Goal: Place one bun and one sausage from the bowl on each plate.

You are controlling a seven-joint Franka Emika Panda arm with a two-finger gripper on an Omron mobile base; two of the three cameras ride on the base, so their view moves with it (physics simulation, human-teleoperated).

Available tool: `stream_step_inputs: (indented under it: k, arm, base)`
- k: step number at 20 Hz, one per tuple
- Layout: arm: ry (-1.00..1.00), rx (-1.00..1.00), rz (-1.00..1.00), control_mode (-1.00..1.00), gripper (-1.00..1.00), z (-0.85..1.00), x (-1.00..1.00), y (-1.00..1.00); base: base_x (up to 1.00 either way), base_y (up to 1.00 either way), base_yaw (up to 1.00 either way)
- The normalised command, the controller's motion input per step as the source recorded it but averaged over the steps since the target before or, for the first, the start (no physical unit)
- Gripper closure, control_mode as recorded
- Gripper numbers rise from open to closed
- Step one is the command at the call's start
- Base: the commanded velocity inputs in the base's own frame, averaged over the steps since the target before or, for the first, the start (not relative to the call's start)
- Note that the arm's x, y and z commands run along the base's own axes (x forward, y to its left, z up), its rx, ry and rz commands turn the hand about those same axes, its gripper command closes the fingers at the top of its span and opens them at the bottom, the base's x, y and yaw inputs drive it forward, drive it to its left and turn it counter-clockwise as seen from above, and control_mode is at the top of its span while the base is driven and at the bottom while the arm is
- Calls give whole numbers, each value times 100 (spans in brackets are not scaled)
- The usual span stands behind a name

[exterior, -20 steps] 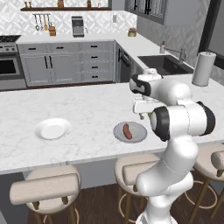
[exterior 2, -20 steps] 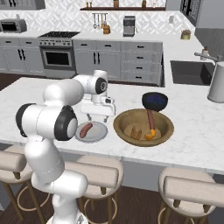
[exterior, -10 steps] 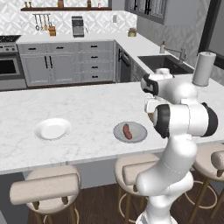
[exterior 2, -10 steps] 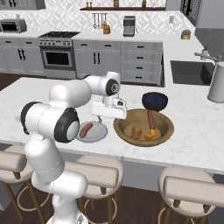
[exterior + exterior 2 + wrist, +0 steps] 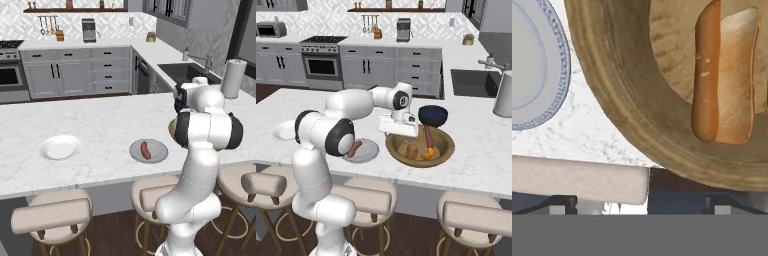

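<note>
The wooden bowl (image 5: 442, 150) holds buns (image 5: 411, 152) and a long sausage (image 5: 428, 138) that leans on its far rim. My gripper (image 5: 398, 131) hangs open over the bowl's left rim with nothing in it. In the hand view the bowl's thick rim (image 5: 617, 105) curves across, with a bun (image 5: 727, 75) lying inside it. The dark fingertips (image 5: 563, 202) stand far apart at the bottom. To the bowl's left, the grey plate (image 5: 370, 152) (image 5: 159, 152) carries one sausage (image 5: 354, 148) (image 5: 145, 149). The white plate (image 5: 60, 147) lies bare farther left, half hidden by my arm in the right base view.
A dark blue bowl (image 5: 432, 114) stands just behind the wooden bowl. A paper towel roll (image 5: 233, 78) stands at the counter's right end by the sink (image 5: 187, 71). Bar stools (image 5: 363, 200) line the front edge of the counter.
My hand has swung to the right, from above the grey plate to the wooden bowl's left rim. The sausage stays on the grey plate.
</note>
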Motion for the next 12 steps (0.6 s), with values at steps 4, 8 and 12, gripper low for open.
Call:
stream_step_inputs:
  k: [4,8,12]
  arm:
    - [-6,0,3,-100,-100,-39,39,-34]
    - [-21,0,5,-100,-100,-52,1,-11]
    - [-14,0,1,-100,-100,-39,3,-6]
  base:
    - [0,0,0]
    - [0,0,0]
    - [0,0,0]
